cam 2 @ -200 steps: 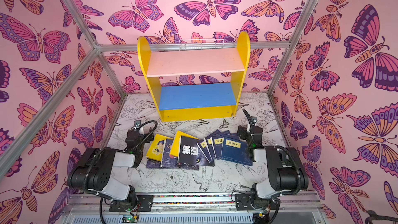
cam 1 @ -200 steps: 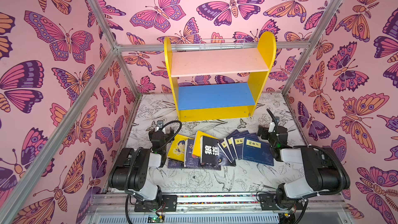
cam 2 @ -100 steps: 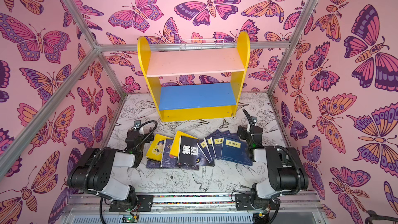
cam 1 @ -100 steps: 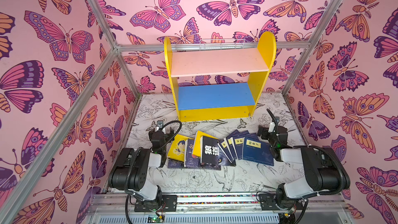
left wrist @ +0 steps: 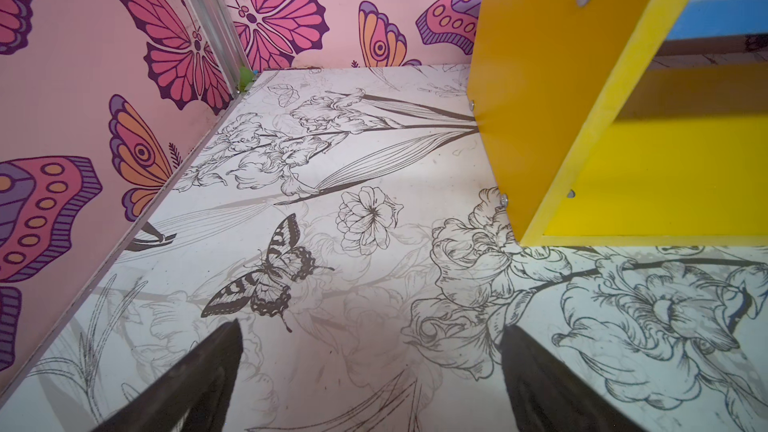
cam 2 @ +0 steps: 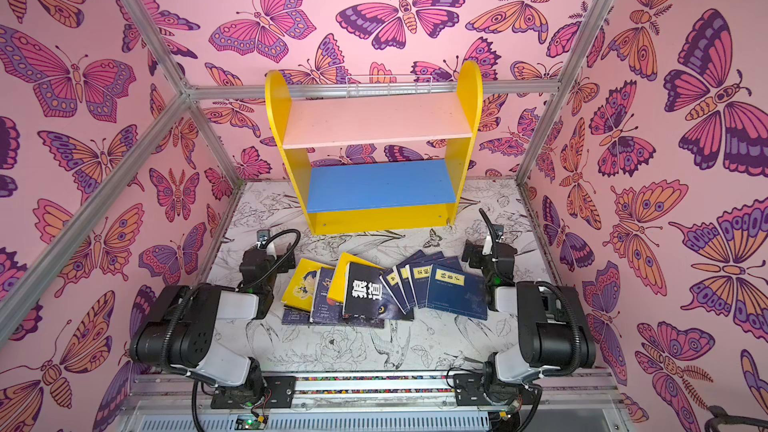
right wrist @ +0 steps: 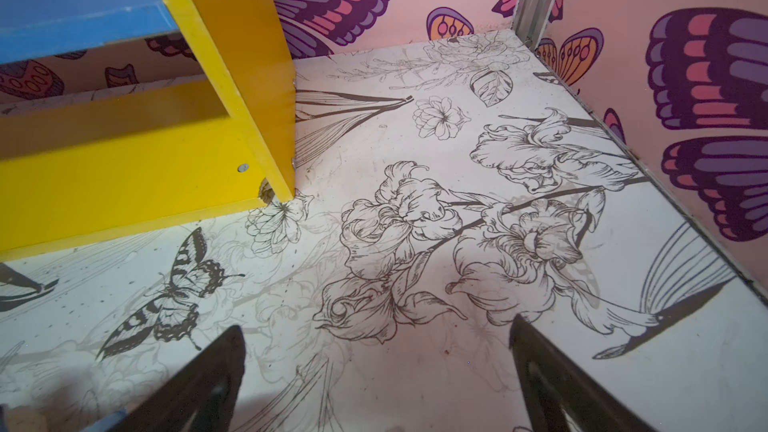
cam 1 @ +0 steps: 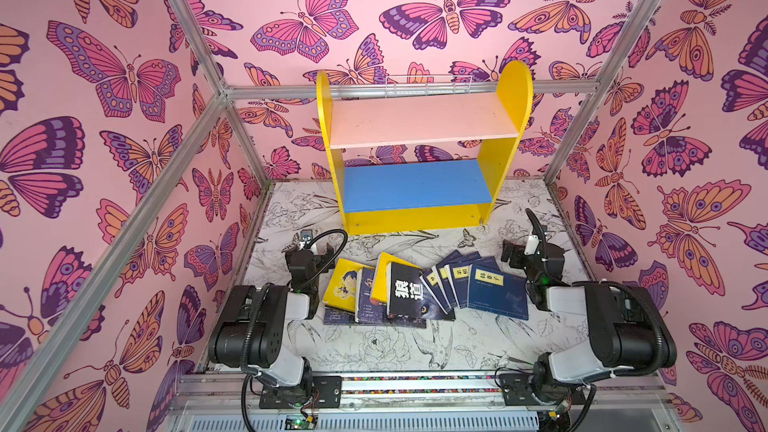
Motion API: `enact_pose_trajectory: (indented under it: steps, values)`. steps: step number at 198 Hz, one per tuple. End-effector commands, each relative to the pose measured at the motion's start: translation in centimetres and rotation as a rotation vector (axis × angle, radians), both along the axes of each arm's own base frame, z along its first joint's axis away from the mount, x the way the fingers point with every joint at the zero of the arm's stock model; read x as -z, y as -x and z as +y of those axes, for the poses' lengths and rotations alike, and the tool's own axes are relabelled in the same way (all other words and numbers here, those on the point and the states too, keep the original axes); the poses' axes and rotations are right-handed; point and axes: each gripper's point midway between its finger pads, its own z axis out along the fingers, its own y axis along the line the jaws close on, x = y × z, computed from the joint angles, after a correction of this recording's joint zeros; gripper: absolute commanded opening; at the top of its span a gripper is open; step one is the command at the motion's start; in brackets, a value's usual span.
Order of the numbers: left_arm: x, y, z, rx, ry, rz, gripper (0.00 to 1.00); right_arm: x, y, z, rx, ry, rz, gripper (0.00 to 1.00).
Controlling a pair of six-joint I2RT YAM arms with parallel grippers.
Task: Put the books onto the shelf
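We hold our left gripper (left wrist: 372, 324) with its jaws spread wide and nothing between them, low over the printed table (left wrist: 332, 367). Our right gripper (right wrist: 376, 324) stands the same way, wide and empty. The left one sits just left of the books (cam 1: 415, 288) and the right one just right of them. The books lie flat in an overlapping fan on the near half of the table, none of them on the shelf (cam 1: 411, 220), which stands at the far side with nothing on its pink upper board (cam 1: 419, 122) or blue lower board (cam 1: 411, 187). We see the main risk in the grasp. These paperbacks are thin and lie flat, so a jaw may skid across a cover, lift only the cover so the book flops open, or pinch two books at once. The navy book at the right end (cam 1: 496, 292) seems to lie on top of its neighbours, while the yellow book (cam 1: 343, 284) is partly tucked under others, so pulling it could drag the fan along. Both wrist views show the shelf's yellow front corners near, so a careless swing could knock it. A thin book stood alone may topple. We see no rail behind the blue board, so a hard push might send one out the back.
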Motion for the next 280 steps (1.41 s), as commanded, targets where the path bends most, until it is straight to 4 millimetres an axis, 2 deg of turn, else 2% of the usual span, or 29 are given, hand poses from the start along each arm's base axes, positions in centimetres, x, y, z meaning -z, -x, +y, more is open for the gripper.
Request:
enact_pose_trajectory:
  steps: [1, 7, 17, 28, 49, 66, 82, 89, 106, 118, 131, 154, 171, 181, 197, 215, 241, 280]
  values:
    - [-0.7, -0.2, 0.1, -0.015, 0.0, -0.021, 0.98, -1.5, -0.3, 2.9, -0.169, -0.018, -0.051, 0.99]
    - [-1.2, 0.1, 0.7, -0.071, 0.0, -0.015, 0.98, -2.1, -0.4, 4.0, -0.237, -0.023, -0.058, 0.99]
    - [-1.6, 0.3, 0.7, -0.075, -0.004, -0.006, 0.98, -3.1, -0.2, 5.2, -0.285, -0.011, -0.002, 0.99]
    - [-3.0, 0.6, 2.3, -0.212, -0.062, -0.007, 0.99, -4.4, 0.1, 4.4, -0.168, -0.015, 0.097, 0.99]
    - [-4.9, 2.2, 5.1, -0.433, -0.071, -0.014, 0.99, -8.4, 0.8, 3.6, 0.037, -0.118, 0.009, 0.99]
    - [-6.9, 4.0, 5.7, -0.576, -0.126, -0.074, 0.99, -8.4, 2.6, 2.5, 0.196, -0.281, 0.062, 0.99]
    - [-8.5, 4.5, 4.0, -0.569, -0.137, -0.093, 0.99, -6.8, 5.0, 2.2, 0.304, -0.419, 0.153, 1.0]
    - [-10.1, 4.7, 2.7, -0.539, -0.106, -0.123, 0.99, -6.2, 6.2, 2.2, 0.336, -0.475, 0.183, 0.96]
    - [-11.6, 4.4, -1.8, -0.389, -0.076, -0.09, 0.99, -3.2, 10.7, 1.7, 0.511, -0.634, 0.302, 0.77]
    - [-12.0, 4.4, -5.3, -0.256, -0.024, -0.033, 0.99, -1.1, 13.7, 2.0, 0.624, -0.765, 0.383, 0.75]
    - [-12.2, 4.8, -8.5, -0.153, 0.065, 0.035, 0.99, 1.5, 16.4, 3.7, 0.679, -0.949, 0.483, 0.74]
    - [-12.0, 5.1, -14.8, 0.042, 0.184, 0.136, 0.99, 4.6, 18.7, 5.8, 0.752, -1.176, 0.568, 0.74]
    - [-11.6, 5.5, -20.1, 0.194, 0.232, 0.217, 0.99, 5.8, 19.6, 6.6, 0.766, -1.252, 0.603, 0.74]
    - [-10.2, 5.7, -24.0, 0.312, 0.221, 0.291, 0.99, 6.1, 19.9, 6.9, 0.765, -1.268, 0.621, 0.74]
    - [-9.8, 6.3, -29.7, 0.502, 0.217, 0.366, 0.99, 6.7, 20.3, 7.1, 0.767, -1.276, 0.643, 0.75]
    - [-9.3, 6.9, -34.9, 0.687, 0.242, 0.442, 0.99, 7.3, 20.6, 7.5, 0.763, -1.297, 0.662, 0.75]
    - [-9.2, 7.1, -40.4, 0.872, 0.299, 0.513, 0.99, 7.3, 21.3, 8.1, 0.747, -1.299, 0.705, 0.76]
    - [-7.6, 7.0, -45.9, 1.017, 0.246, 0.548, 0.99, 5.8, 22.4, 6.8, 0.766, -1.202, 0.684, 0.77]
